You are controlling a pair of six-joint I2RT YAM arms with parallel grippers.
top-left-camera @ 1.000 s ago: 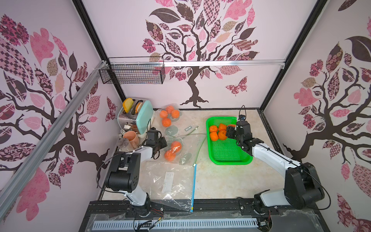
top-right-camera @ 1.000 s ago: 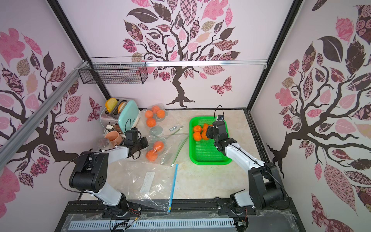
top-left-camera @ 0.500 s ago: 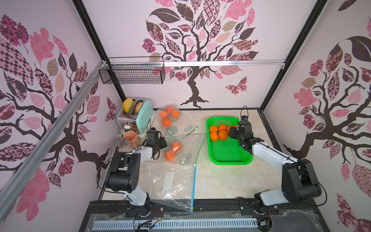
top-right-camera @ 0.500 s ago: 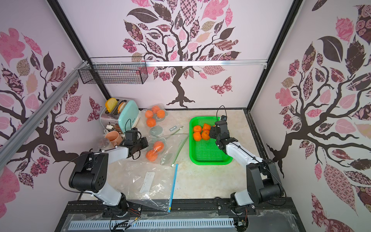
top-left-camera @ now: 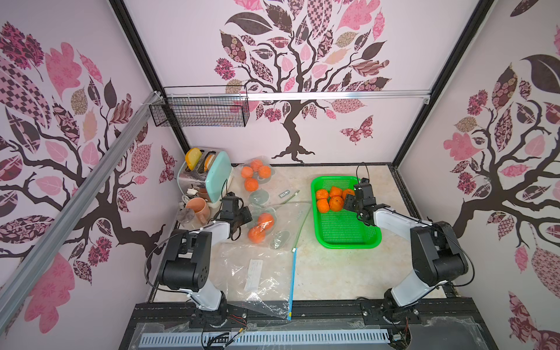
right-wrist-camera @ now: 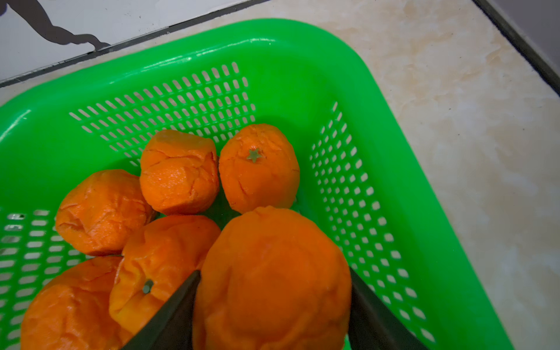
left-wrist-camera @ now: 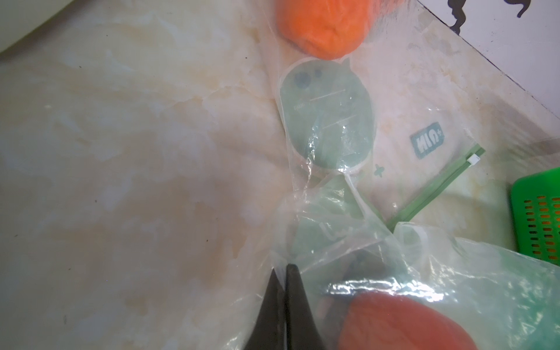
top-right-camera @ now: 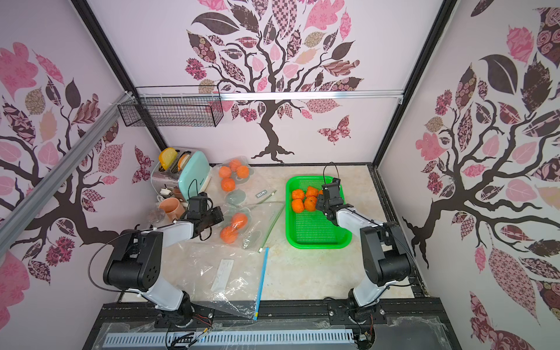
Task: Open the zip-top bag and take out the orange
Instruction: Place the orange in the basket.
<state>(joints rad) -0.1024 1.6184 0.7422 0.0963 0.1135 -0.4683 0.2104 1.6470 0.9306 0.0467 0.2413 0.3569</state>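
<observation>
Orange (right-wrist-camera: 272,278) sits clamped between the wide-spread fingers of the right gripper (right-wrist-camera: 274,271), over the green basket (right-wrist-camera: 272,60) at the right, close beside loose fruit (right-wrist-camera: 178,172) lying in it. Delivery looks like the step in hand; next the jaws must part and let it settle. At the left, the left gripper (left-wrist-camera: 283,269), fully closed, pinches the zip-top bag (left-wrist-camera: 378,248), which holds two more oranges (top-left-camera: 266,219).

Bag (left-wrist-camera: 333,230) clear glossy plastic, crinkled; orange (right-wrist-camera: 272,272) w/ matt wrinkly skin; basket (right-wrist-camera: 303,75) shiny grn plastic
</observation>
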